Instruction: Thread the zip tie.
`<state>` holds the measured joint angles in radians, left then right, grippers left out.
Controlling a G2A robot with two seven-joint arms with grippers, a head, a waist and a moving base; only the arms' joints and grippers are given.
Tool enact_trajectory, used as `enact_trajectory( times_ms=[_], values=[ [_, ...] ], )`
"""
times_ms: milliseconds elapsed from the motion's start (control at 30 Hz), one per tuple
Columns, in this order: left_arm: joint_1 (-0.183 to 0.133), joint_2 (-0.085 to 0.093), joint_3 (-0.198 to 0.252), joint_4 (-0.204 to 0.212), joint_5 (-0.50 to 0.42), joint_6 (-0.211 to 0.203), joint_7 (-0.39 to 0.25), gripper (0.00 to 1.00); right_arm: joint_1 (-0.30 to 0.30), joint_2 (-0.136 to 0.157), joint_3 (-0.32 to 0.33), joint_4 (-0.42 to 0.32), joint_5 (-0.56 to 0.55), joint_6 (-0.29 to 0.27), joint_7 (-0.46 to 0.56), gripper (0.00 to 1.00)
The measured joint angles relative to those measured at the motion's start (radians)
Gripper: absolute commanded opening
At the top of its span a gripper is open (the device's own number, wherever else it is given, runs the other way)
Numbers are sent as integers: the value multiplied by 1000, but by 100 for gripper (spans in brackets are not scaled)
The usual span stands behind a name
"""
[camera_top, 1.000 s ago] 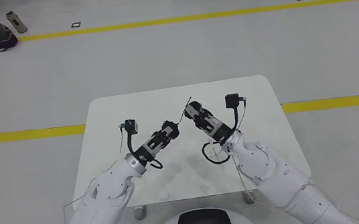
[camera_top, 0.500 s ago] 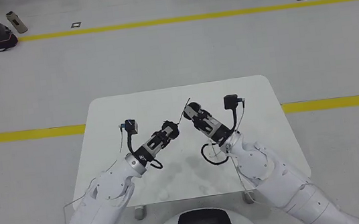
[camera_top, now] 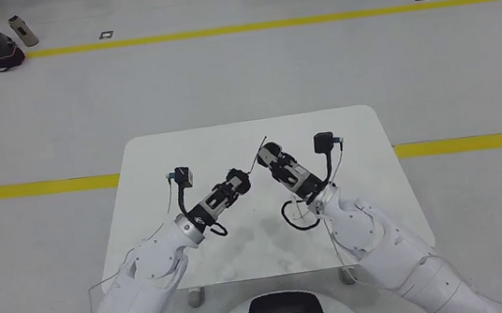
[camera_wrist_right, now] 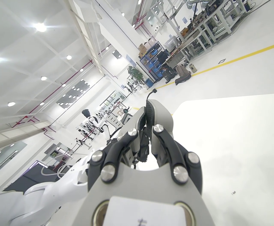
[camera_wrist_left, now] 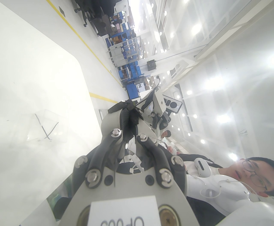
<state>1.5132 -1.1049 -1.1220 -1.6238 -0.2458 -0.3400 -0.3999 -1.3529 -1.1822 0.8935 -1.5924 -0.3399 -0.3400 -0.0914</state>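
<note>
Above the tabletop's [camera_top: 343,136] middle, the right end effector [camera_top: 266,155] grasps the zip tie [camera_top: 262,146]; the left end effector [camera_top: 240,179] is clenched, contents unclear.

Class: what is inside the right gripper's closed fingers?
A thin black zip tie pokes out beyond the right gripper's tips. The stretch clamped inside is covered, so how far it runs in there cannot be seen.
</note>
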Motion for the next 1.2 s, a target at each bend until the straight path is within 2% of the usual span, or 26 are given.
enact_trajectory(
  times_ms=[1200],
  values=[
    [0, 0, 0, 0, 0, 0, 0, 0, 14, 26, -42, 1, -2, 0, -69, 0]
  ],
)
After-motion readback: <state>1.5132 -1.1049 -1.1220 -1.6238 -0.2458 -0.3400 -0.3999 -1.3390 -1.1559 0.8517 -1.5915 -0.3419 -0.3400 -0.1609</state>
